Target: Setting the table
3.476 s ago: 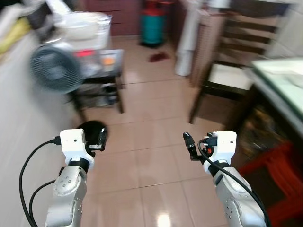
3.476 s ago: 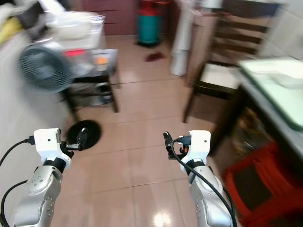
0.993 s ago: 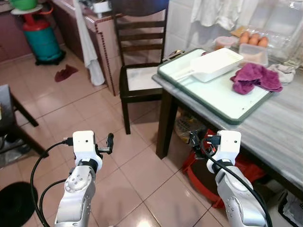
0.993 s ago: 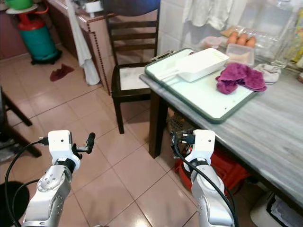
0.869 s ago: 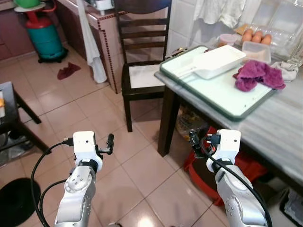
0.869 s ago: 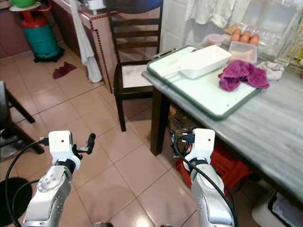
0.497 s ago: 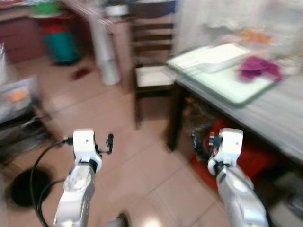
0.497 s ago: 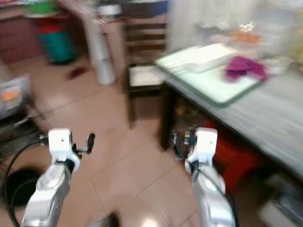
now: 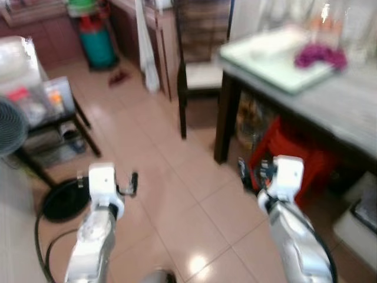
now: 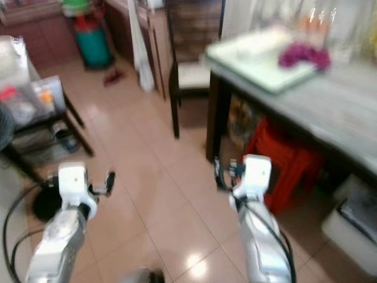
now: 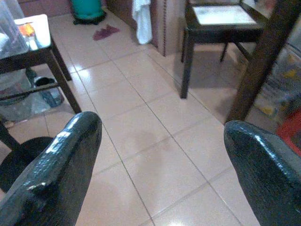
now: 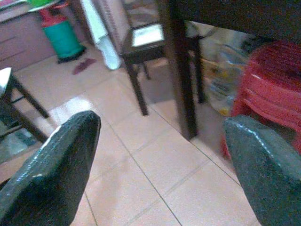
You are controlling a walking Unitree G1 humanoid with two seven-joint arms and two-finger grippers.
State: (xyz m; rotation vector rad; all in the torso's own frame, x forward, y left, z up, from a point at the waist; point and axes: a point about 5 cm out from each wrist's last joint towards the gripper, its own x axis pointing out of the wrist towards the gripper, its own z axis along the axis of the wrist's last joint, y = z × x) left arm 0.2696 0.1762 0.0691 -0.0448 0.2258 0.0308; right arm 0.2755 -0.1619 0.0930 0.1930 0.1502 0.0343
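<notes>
Since a second ago: whole view has swung and pulled back, so the camera moved, not the furniture; the table still sits at 2 o'clock, and a fan and more of the side table have come in at 9 o'clock. Picture blurred, robot apparently walking.

Item 1, left gripper [image 9: 134, 181]: held out at waist level over bare floor tiles [image 9: 177, 194], at 7 o'clock in the head view. Fingers [image 11: 56, 174] spread wide, nothing between them.

Item 2, right gripper [image 9: 242, 171]: at 5 o'clock, near the table's leg [image 12: 181, 70] and the red stools [image 9: 283, 147] stacked under it. Fingers [image 12: 263, 165] likewise wide apart and empty.

Item 3, table [image 9: 330, 100]: grey top, carrying a pale tray [image 9: 277, 59] with a purple cloth [image 9: 318, 56]. Too blurred to make out more.

Item 4, chair [image 9: 200, 65]: dark wood, at 12 o'clock, tucked by the table's corner.

Item 5, black round base [image 9: 65, 200]: on the floor at 8 o'clock, close to the left arm.

Risks, judged: feet or cable snagging that base; right arm clipping the leg or stools when turning toward the table; motion blur spoiling aim for any reach.
</notes>
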